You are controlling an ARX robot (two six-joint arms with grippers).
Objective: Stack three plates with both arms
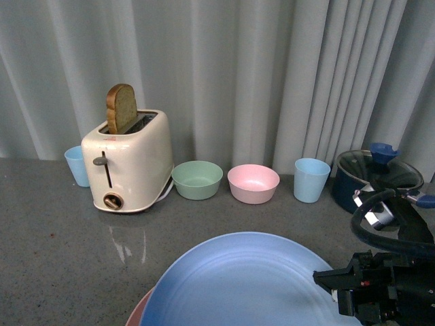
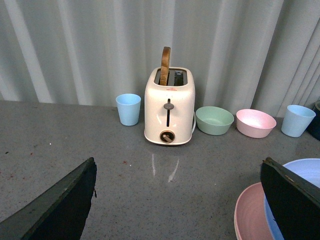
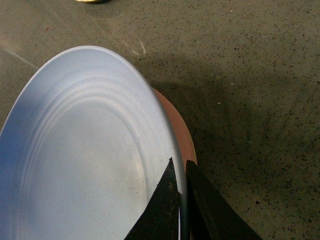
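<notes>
While the blue plate hovers over the pink plate, the stacking step is in hand!

Biggest first: on the grey worktop blue sits over pink, its rim pinched tight by the right end effector; next, I reckon, comes lowering it square and letting go. Left end effector spread wide, holding nothing. No beige plate in any view, and whether blue touches pink I cannot tell; both are cut off at the frame edge.
</notes>
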